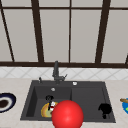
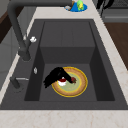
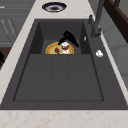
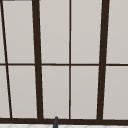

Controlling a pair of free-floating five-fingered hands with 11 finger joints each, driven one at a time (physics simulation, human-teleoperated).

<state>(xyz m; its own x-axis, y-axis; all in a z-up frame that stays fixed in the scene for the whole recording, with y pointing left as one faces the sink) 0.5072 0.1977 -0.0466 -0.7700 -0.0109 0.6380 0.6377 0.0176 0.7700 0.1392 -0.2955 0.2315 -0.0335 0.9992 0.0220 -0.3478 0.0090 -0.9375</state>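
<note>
I have the left hand (image 2: pixel 55 76) down in the sink's left basin (image 2: pixel 47 93), reaching from the faucet side across the yellow-rimmed plate (image 2: pixel 78 87). Its fingertips are on a small red-and-white item (image 2: pixel 62 80) near the plate's centre; whether they pinch it I cannot tell. The right hand (image 1: pixel 105 109), fingers curled on nothing, hangs off to the right, well apart. The left is nearer.

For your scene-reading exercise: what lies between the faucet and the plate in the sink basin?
In the left side view, the left robot hand reaches from the faucet side onto the plate.
</note>
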